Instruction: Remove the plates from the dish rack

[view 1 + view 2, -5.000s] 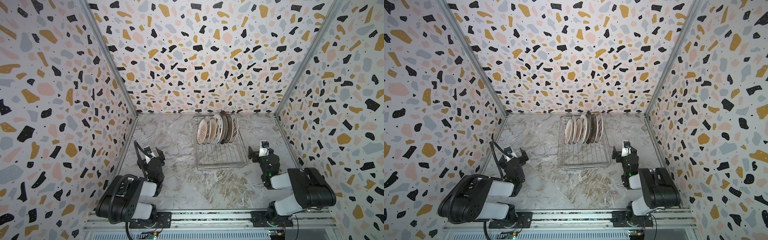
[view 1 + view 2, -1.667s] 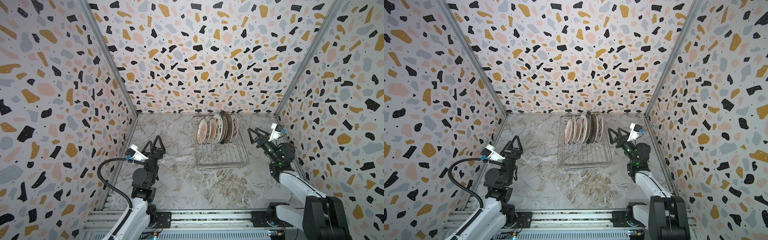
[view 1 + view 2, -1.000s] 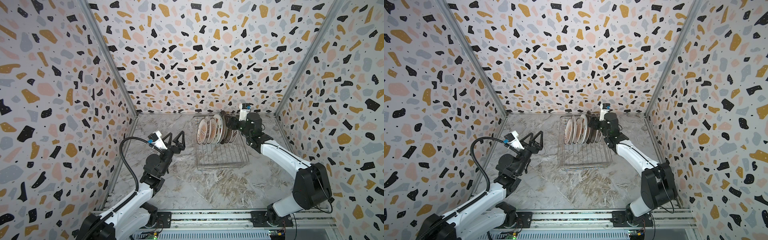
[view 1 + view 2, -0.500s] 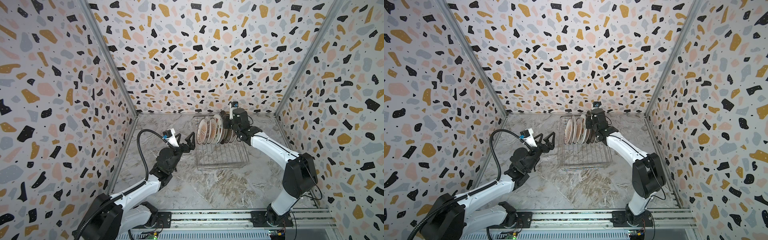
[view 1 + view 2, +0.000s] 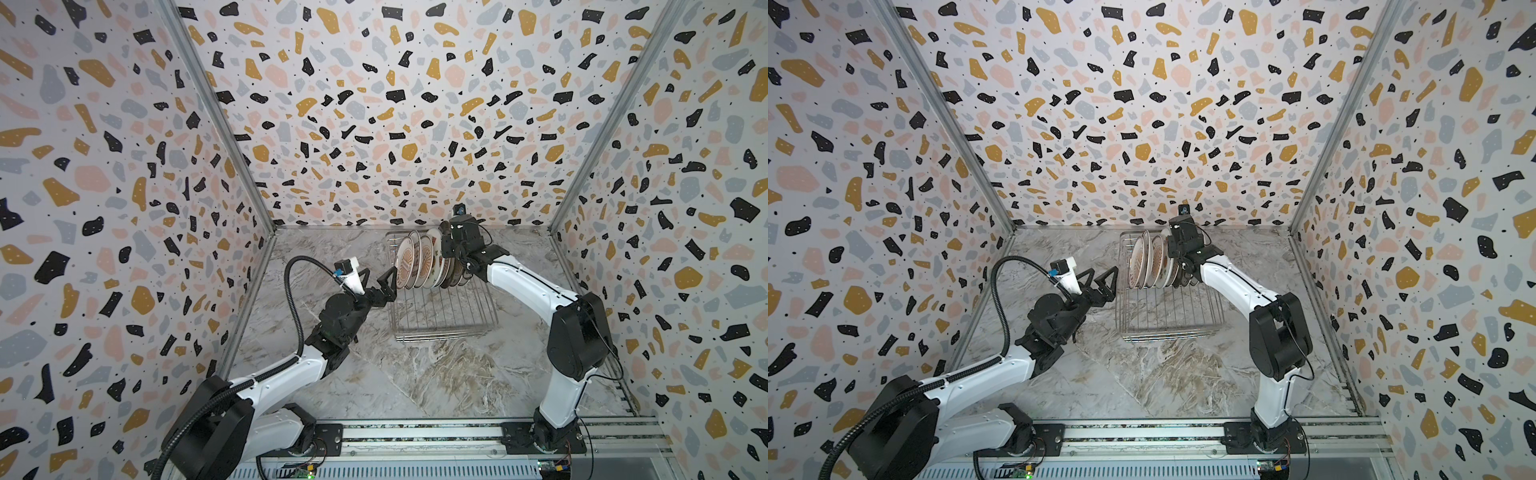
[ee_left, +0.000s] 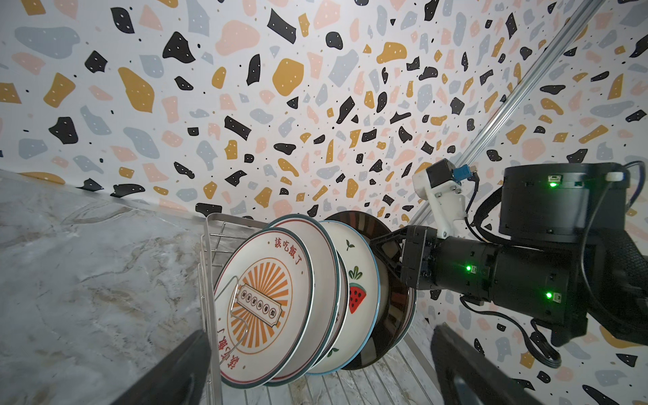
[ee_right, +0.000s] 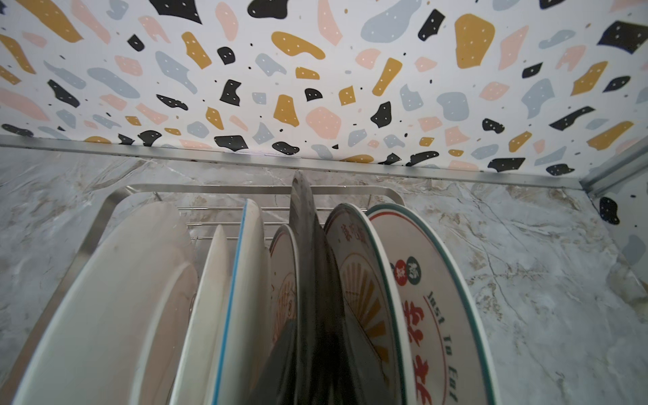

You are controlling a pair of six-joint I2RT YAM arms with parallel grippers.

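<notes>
Near the bench's back edge, the right gripper is closing on the dish rack's dark plate; the left gripper gapes wide alongside.

We see two arms of one make. The left arm and right arm have smooth white shells between black joints, and each has a fat black drum at the shoulder. A ribbed black hose runs along the left arm. The left gripper has black triangular fingers. On the right wrist we note a white bracket with silver screws, a blue plug, small green lights and thin black wires.
</notes>
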